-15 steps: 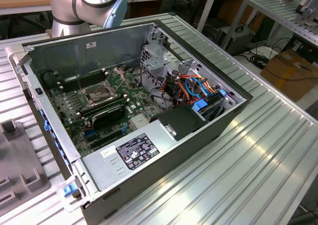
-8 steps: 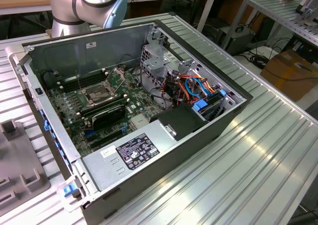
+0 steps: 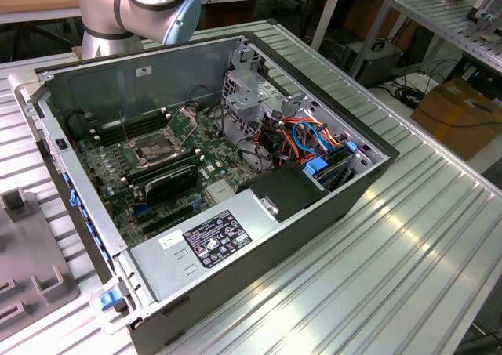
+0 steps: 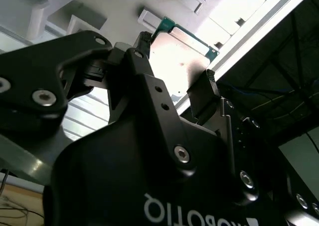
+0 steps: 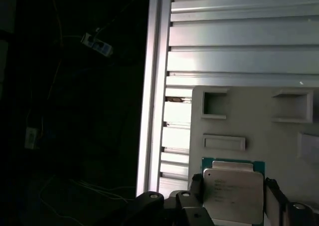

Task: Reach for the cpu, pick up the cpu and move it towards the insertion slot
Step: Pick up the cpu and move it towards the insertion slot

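Observation:
The cpu (image 5: 233,192), a thin square chip with a dull metal face and a green rim, sits between my gripper's (image 5: 233,198) two black fingers (image 5: 196,186), above a grey moulded tray (image 5: 249,116). In the second wrist view the cpu (image 4: 182,56) is pinched at opposite edges by the fingertips (image 4: 208,84), so the gripper (image 4: 177,61) is shut on it. The insertion slot (image 3: 159,147), a silver-framed socket with a dark centre, lies on the motherboard inside the open computer case (image 3: 314,206). The arm (image 3: 133,6) stands at the exterior view's upper left, off to the side of the case.
The grey tray (image 3: 31,269) lies on the ribbed aluminium table (image 3: 408,237) at the exterior view's left, beside the case wall. Inside the case are black memory slots (image 3: 169,179), a drive cage (image 3: 247,96), coloured cables (image 3: 310,139) and a power supply (image 3: 212,237).

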